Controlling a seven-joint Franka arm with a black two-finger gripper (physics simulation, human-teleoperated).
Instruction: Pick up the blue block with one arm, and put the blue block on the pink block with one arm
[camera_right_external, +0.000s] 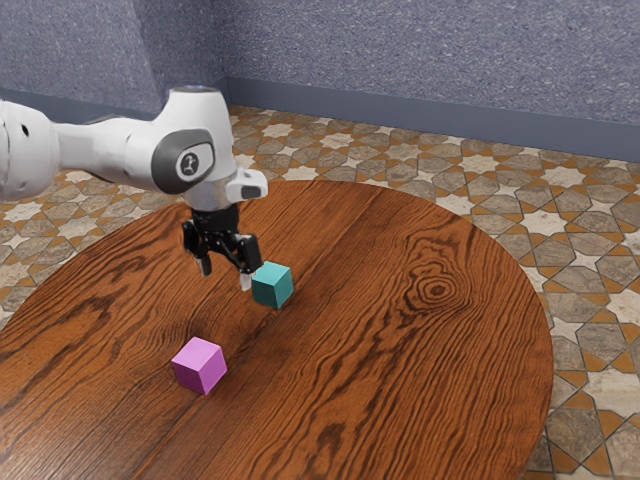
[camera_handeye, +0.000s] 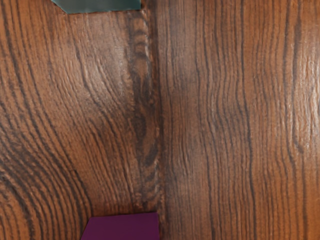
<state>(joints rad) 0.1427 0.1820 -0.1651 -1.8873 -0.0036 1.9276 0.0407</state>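
The blue block (camera_right_external: 272, 284), teal in colour, rests on the round wooden table (camera_right_external: 420, 330) near its middle. The pink block (camera_right_external: 198, 365) sits on the table nearer the front, apart from the blue one. My gripper (camera_right_external: 226, 275) hangs just to the exterior view's left of the blue block, slightly above the wood. It is open with nothing between its fingers, and one fingertip (camera_right_external: 245, 283) is close beside the block's side. In the wrist view, a sliver of the blue block (camera_handeye: 95, 5) and the top of the pink block (camera_handeye: 122, 227) lie at opposite edges, with bare wood between them.
The table's edge curves round at the exterior view's right, with patterned floor tiles (camera_right_external: 560, 210) beyond it. A grey wall (camera_right_external: 420, 50) stands behind. Bare wood stretches to the right of both blocks.
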